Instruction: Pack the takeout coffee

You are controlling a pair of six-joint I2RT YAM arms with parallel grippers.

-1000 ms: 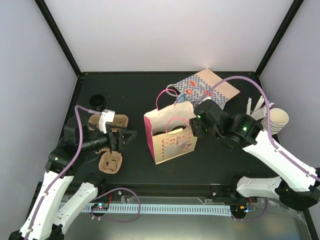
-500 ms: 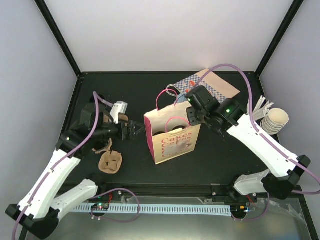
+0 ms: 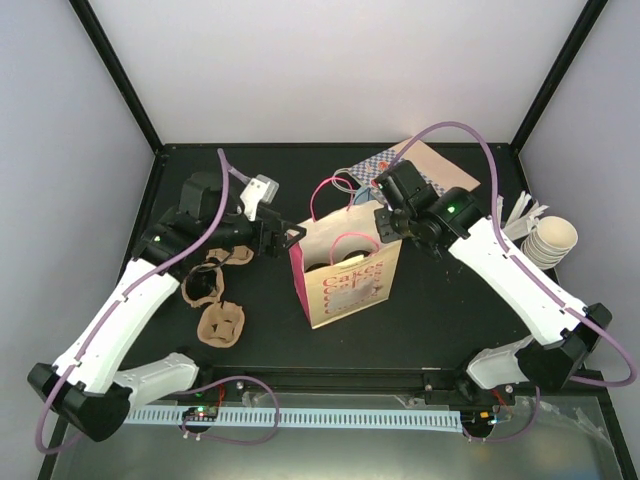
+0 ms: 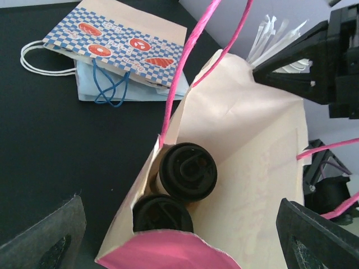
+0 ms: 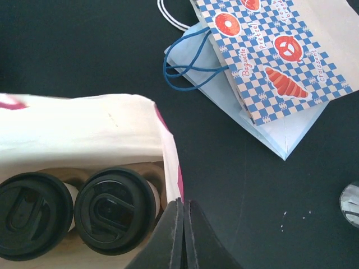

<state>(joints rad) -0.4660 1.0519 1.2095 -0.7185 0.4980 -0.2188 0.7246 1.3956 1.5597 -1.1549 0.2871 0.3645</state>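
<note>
The pink bag (image 3: 345, 285) stands upright mid-table with its mouth open. Inside it stand two takeout coffee cups with black lids (image 4: 188, 171) (image 4: 162, 213), side by side; the right wrist view shows the same lids (image 5: 115, 210) (image 5: 31, 216). My right gripper (image 3: 385, 222) is shut on the bag's right rim (image 5: 171, 162), the paper edge pinched between its fingertips (image 5: 183, 203). My left gripper (image 3: 290, 237) hovers open over the bag's left end (image 4: 179, 246), with nothing between its fingers (image 4: 42, 235).
A blue-checked paper bag (image 3: 425, 175) lies flat behind, on a light-blue bag (image 5: 252, 112). A stack of cream cups (image 3: 553, 240) and white sticks (image 3: 520, 212) sit at the right. Brown cup carriers (image 3: 222, 322) (image 3: 200, 285) lie at the left.
My right gripper has closed on the bag's right rim. My left arm has swung right from the carriers to the bag's left end, still open.
</note>
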